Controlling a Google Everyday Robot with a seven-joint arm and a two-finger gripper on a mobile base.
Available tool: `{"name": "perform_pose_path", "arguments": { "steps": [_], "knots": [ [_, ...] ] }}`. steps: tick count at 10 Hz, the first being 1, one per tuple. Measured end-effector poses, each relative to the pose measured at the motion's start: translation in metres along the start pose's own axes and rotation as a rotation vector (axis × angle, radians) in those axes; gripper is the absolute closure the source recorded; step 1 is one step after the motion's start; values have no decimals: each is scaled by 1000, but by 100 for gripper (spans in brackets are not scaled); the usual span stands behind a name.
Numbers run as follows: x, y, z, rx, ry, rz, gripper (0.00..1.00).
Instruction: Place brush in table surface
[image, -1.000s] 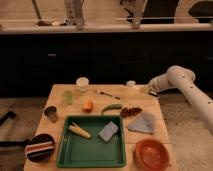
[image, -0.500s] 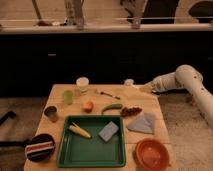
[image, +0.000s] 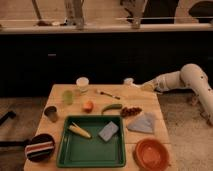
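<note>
The brush shows as a round whitish-grey head (image: 128, 80) at the far edge of the light tan table surface (image: 145, 100), near its back right corner. Its thin white handle runs right toward my gripper (image: 145, 86) and is hard to make out. The gripper sits at the end of the white arm (image: 187, 77), which reaches in from the right, level with the table's back right corner and right beside the brush head. Whether the brush rests on the wood or hangs above it cannot be told.
On the table stand a white cup (image: 82, 82), a green cup (image: 68, 96), a thin utensil (image: 107, 94), an orange fruit (image: 88, 105), a green chilli (image: 111, 107), a blue cloth (image: 142, 123), a green tray (image: 91, 152), an orange bowl (image: 151, 152) and a can (image: 50, 113).
The arm's elbow has shifted to the right and straightened. The gripper and the brush head have stayed near the back right corner, moving slightly upward.
</note>
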Motion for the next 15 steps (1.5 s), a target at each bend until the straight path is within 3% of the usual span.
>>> {"name": "perform_pose_path", "arguments": {
  "steps": [6, 10, 15],
  "knots": [
    [-11, 4, -7, 21, -28, -19, 100],
    [-28, 2, 0, 39, -37, -24, 100],
    [-50, -16, 11, 99, -42, -7, 100]
  ]
}}
